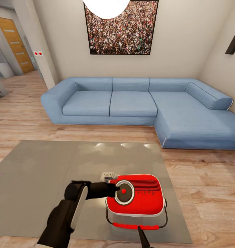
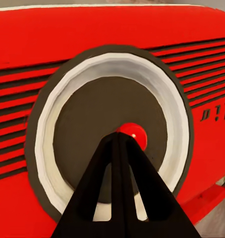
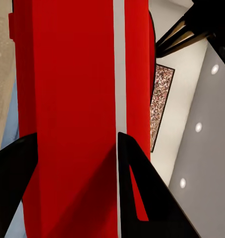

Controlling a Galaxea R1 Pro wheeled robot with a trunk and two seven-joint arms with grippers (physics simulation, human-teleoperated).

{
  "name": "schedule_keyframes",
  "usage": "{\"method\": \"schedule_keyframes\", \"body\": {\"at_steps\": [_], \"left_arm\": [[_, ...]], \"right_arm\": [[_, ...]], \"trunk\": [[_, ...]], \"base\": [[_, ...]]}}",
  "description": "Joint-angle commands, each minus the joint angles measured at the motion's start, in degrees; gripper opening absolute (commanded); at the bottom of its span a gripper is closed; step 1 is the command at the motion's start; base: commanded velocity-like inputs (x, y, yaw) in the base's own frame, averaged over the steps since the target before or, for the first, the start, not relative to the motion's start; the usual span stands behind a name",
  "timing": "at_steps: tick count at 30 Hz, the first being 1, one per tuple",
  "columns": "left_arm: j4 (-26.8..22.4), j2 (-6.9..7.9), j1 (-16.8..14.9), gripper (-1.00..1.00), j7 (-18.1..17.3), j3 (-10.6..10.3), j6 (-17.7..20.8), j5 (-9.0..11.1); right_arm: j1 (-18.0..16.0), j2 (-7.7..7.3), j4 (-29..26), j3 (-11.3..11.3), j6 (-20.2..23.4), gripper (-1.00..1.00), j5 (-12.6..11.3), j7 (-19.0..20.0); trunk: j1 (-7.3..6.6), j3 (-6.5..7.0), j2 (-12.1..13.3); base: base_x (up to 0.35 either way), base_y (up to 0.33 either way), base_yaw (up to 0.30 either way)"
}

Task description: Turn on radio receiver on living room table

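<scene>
Left gripper [image 2: 123,136] pinched, right gripper [image 3: 75,144] spread.

You see bright red rounded radio receiver [image 1: 139,196]: white trim band [image 3: 119,69], white-ringed dark grey dial [image 2: 110,145] with red centre button [image 2: 134,134], black speaker slits [image 1: 147,189]. Glossy grey square table [image 1: 38,186]. Light blue L-shaped fabric sofa [image 1: 131,103]. Light wood plank floor [image 1: 207,193]. Beige wall [image 1: 179,38]; black-framed multicolour speckled crowd photo [image 1: 120,29]. Your black left gripper [image 2: 123,140].
</scene>
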Motion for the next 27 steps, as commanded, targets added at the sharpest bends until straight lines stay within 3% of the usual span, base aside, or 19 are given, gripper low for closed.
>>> {"method": "schedule_keyframes", "body": {"at_steps": [1,13,19,27], "left_arm": [[0.54,0.0,-0.15,-1.0,0.0,0.03,-0.02,0.05],[3.99,0.0,-0.48,-1.0,-0.03,-0.07,-0.15,0.13],[6.01,0.0,-0.57,-1.0,-0.01,-0.54,-0.24,2.0],[3.97,0.0,-0.57,-1.0,0.0,-1.06,-0.23,2.7]], "right_arm": [[-0.01,-0.01,-0.05,0.01,0.18,-1.0,0.14,-0.01],[-0.01,0.06,-0.04,0.05,0.18,-1.0,0.14,0.01],[-0.01,0.06,-0.04,0.05,0.1,-1.0,0.14,0.04],[-0.01,0.04,-0.04,-0.02,0.06,-1.0,0.12,0.47]], "trunk": [[0.0,0.0,0.0],[0.0,0.0,0.0],[0.0,0.0,0.0],[0.0,0.0,0.0]], "base": [[0.0,0.0,0.0],[0.0,0.0,0.0],[0.0,0.0,0.0],[0.0,0.0,0.0]]}}
